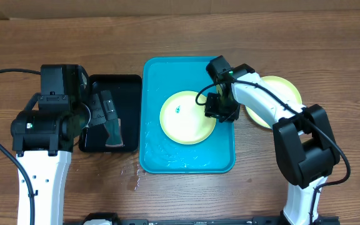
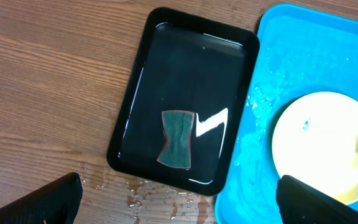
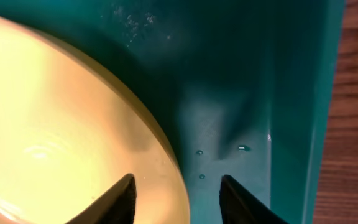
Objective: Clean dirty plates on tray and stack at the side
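The tray sits mid-worktop with a yellow plate lying flat in it. The right end effector, plainly the nearer, hangs at the plate's 3 o'clock rim, spread, one finger over plate and one over tray floor. The left end effector is spread and empty over the black tray and sponge at 9 o'clock. The right arm half hides a second plate off the tray.

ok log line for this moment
right gripper open astride plate rim | left gripper open above black tray | second plate beside tray
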